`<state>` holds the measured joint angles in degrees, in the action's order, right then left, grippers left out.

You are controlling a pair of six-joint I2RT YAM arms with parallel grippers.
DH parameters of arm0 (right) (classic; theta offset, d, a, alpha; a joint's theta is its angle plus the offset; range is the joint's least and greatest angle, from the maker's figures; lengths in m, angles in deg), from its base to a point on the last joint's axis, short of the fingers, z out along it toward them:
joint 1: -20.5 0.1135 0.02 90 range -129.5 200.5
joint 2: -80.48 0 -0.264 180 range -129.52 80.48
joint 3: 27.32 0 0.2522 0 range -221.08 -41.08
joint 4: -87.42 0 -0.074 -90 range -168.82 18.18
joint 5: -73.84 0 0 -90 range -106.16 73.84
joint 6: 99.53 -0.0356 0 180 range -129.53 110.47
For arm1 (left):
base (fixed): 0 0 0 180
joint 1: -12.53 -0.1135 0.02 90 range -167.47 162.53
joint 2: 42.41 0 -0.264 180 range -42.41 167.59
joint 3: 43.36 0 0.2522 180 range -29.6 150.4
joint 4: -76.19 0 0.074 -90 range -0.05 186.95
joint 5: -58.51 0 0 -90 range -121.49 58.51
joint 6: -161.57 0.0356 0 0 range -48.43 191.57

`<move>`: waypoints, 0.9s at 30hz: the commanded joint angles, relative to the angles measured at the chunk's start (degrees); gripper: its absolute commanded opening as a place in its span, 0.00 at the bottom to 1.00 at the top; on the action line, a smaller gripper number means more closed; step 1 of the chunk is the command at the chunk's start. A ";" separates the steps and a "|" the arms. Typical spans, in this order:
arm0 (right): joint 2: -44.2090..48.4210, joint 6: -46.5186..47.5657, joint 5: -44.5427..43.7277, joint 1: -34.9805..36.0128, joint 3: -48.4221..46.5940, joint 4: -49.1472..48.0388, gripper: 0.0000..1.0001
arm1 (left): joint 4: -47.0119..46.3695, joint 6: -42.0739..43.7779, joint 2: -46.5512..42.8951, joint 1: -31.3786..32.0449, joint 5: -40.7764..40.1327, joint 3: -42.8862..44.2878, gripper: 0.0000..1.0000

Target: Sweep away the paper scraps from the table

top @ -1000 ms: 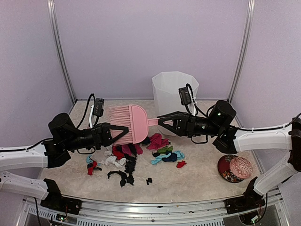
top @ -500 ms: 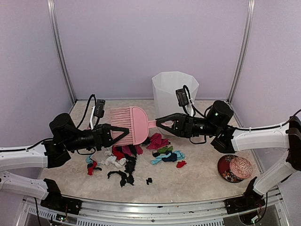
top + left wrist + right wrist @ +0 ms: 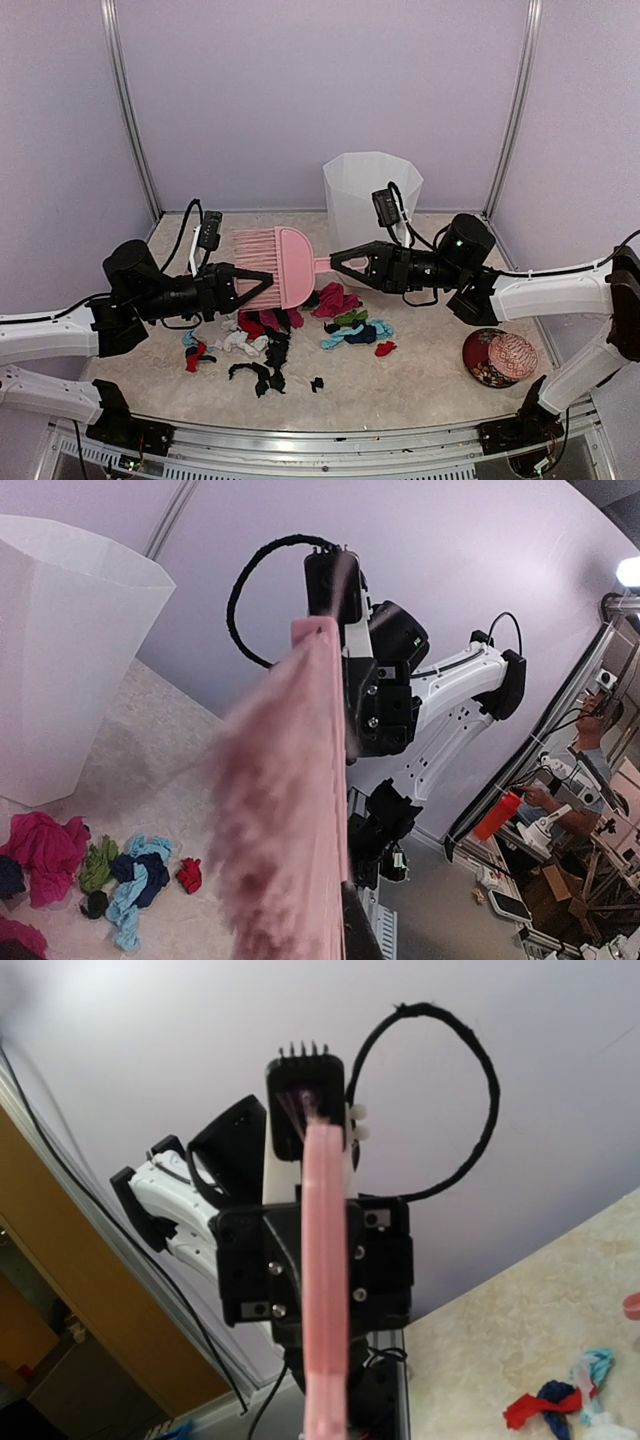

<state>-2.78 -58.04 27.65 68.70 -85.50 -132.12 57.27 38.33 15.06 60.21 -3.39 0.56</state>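
right gripper (image 3: 340,265) has edged leftward along the handle of the pink brush (image 3: 285,262); its jaws are closed on it. i have the left gripper (image 3: 252,280) clenched on the bristle head, brush axis running left to right. paper scraps (image 3: 275,335) lie on the table (image 3: 420,370) just beneath, slightly nearer me, closest to the left arm.

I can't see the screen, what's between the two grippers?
The pink brush bridges them in the top view: head at the left gripper, handle tip at the right gripper.
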 commanded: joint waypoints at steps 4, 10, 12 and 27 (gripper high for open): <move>0.69 -0.92 0.92 0.56 -1.07 -2.85 0.00 | 2.02 1.23 -0.96 0.31 -3.24 1.71 0.24; 6.16 4.64 -3.77 0.03 -0.39 6.05 0.00 | 8.37 1.42 -1.84 0.18 -12.69 2.46 0.98; 9.59 9.31 -7.74 -0.65 -0.03 12.32 0.00 | 12.10 1.26 -2.09 -0.15 -17.70 2.95 0.99; 25.08 33.18 -45.58 -1.27 -0.77 48.93 0.00 | 47.58 -5.27 11.97 -4.75 -52.60 12.05 0.99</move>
<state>20.12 -30.51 -10.56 67.91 -86.20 -89.78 91.91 34.49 23.32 56.67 -45.27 8.23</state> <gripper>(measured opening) 0.058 0.987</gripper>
